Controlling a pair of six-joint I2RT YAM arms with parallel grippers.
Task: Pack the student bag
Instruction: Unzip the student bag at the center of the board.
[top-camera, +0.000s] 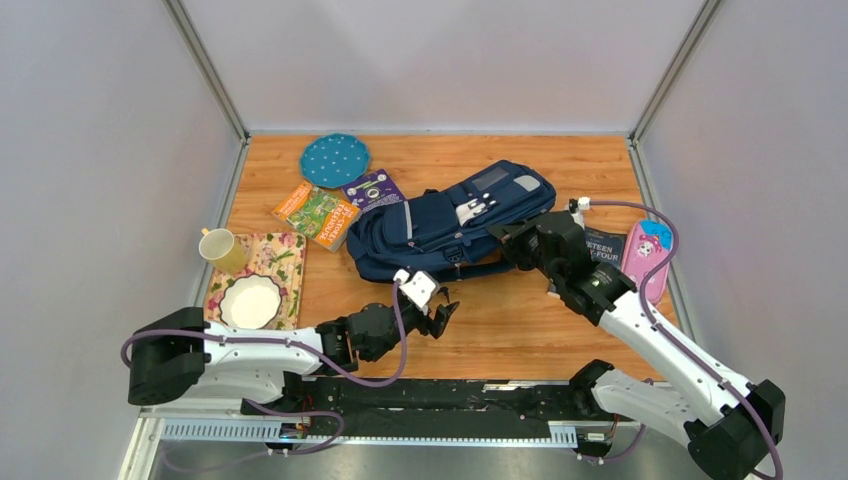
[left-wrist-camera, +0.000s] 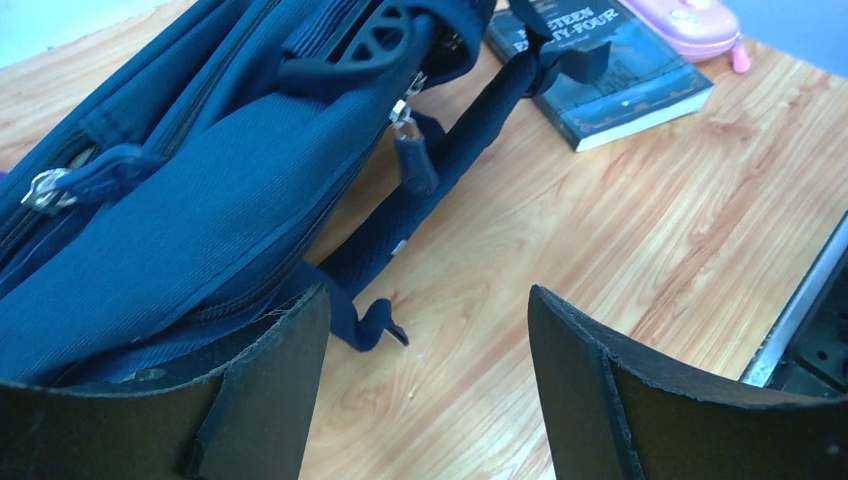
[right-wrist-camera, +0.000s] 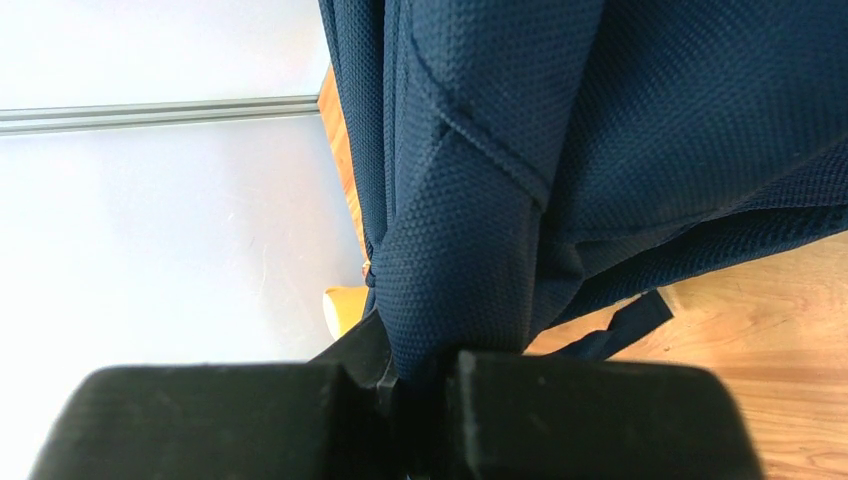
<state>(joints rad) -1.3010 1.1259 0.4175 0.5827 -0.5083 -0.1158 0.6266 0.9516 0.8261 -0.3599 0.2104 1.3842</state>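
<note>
- Currently the student bag (top-camera: 450, 222) lies on its side near the middle of the table (top-camera: 520, 330), slanting from the centre toward the far right corner. A shoulder strap (left-wrist-camera: 455, 165) trails onto the wood toward the near edge.
- The right gripper (right-wrist-camera: 420, 390) is pinched tight on a fold of the bag's navy fabric at its right-hand end. The wrist view shows cloth bunched between the closed fingers (right-wrist-camera: 580, 420).
- The left gripper (left-wrist-camera: 425, 300) stands with its jaws wide apart and holds nothing. It hovers well above bare wood just beside the bag's near side, with the loose strap end ahead of it.
- Handling, as I judge it: the bag is soft woven cloth, limp and apparently not full, so it will sag and fold wherever it is lifted from one point. It is not fragile, and the weave should give decent grip, though a thin pinch may slide.
- The best holds look to be the strap, the moulded top handle (left-wrist-camera: 365, 42) or a zip pull (left-wrist-camera: 414, 165). The flat panel offers nothing to close on.
- To open it, one gripper should hold the fabric taut while the other draws a zip.
- Nearby, a dark book (top-camera: 605, 245) and a pink pencil case (top-camera: 648, 255) lie by the right edge. A colourful book (top-camera: 315, 213) and a purple book (top-camera: 373, 188) lie toward the far left corner.
</note>
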